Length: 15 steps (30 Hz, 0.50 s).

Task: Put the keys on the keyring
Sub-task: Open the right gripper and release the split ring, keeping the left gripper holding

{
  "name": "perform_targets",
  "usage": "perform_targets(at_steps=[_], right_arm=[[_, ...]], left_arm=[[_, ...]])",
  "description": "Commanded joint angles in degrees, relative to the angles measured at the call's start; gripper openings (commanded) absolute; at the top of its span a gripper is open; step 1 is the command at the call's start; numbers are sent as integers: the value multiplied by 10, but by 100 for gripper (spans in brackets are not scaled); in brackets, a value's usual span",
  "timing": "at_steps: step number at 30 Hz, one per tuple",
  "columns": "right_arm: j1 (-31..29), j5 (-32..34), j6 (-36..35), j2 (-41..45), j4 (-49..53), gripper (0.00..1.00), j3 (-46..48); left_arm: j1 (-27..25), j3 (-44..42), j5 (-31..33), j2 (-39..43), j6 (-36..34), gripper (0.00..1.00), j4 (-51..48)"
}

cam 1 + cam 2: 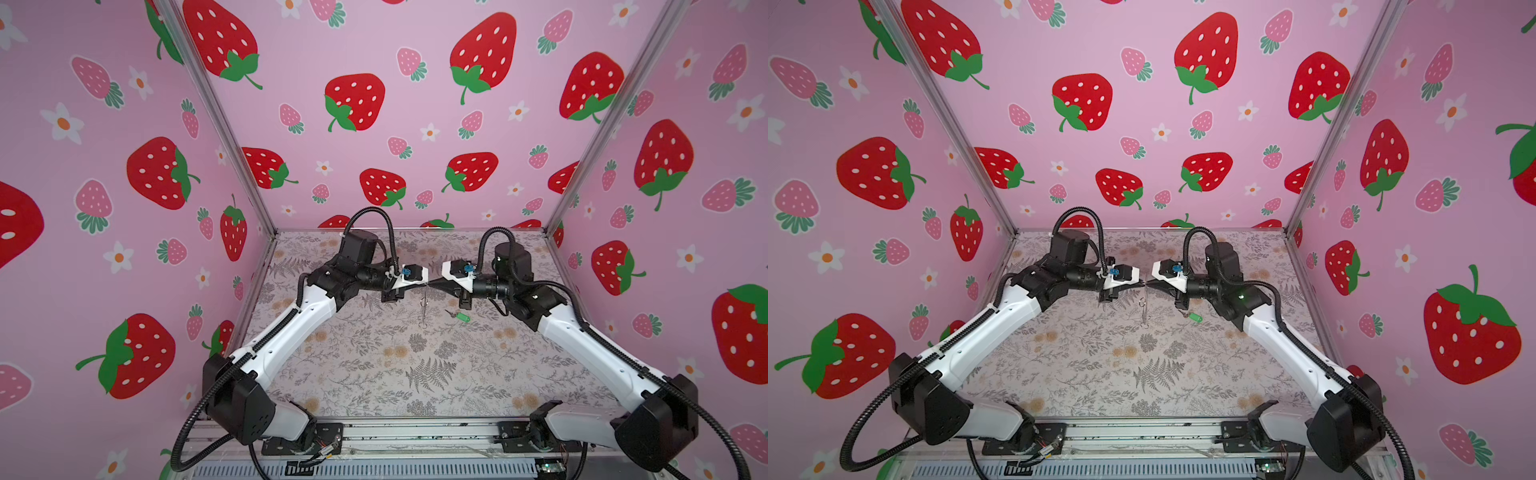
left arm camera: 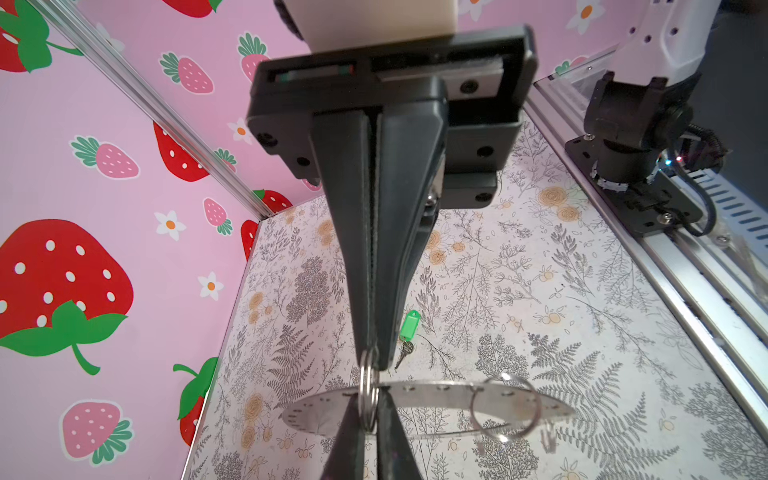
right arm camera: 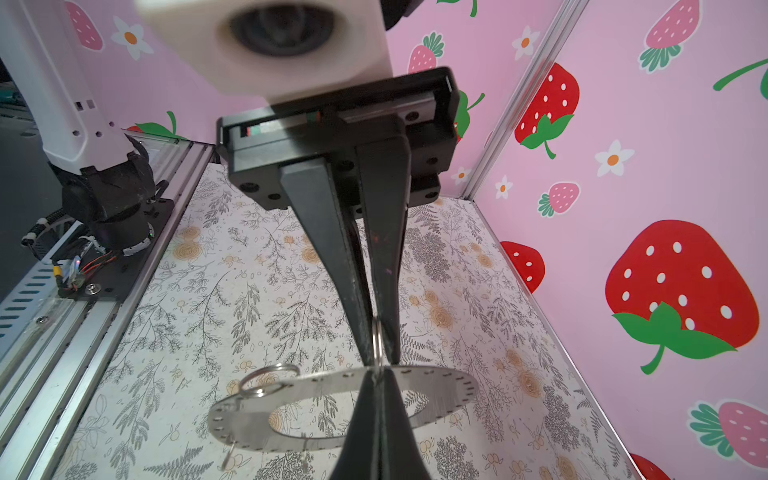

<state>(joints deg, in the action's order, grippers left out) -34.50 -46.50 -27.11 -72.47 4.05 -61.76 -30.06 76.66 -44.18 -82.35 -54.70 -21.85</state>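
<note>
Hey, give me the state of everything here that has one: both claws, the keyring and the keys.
Left claw: shut on a small wire loop of the keyring.
Right claw: shut on the same loop, tip to tip with the left claw.
Keyring: in the air, hanging from that loop.
Keys: lying on the table, unattached, untouched.

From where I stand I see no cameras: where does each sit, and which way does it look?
Both top views: high over the near edge of the table, looking down toward the back wall; left arm and right arm whole, left gripper meeting right gripper.
Left wrist: on the left arm, looking along its own fingertips at the right gripper head-on.
Right wrist: on the right arm, facing the left gripper, own fingertips in front.
Shared: both wrist views show the keyring hanging from the wire loop both grippers pinch.
</note>
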Motion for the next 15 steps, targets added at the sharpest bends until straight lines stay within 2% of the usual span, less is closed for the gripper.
perform_targets(at_steps=[1,15], right_arm=[[-7,-24,-15,1,1,0,-12],[-10,-24,-14,2,-4,0,-6]], left_arm=[[-3,23,-16,5,-12,8,-9],[-3,10,-20,8,13,10,24]])
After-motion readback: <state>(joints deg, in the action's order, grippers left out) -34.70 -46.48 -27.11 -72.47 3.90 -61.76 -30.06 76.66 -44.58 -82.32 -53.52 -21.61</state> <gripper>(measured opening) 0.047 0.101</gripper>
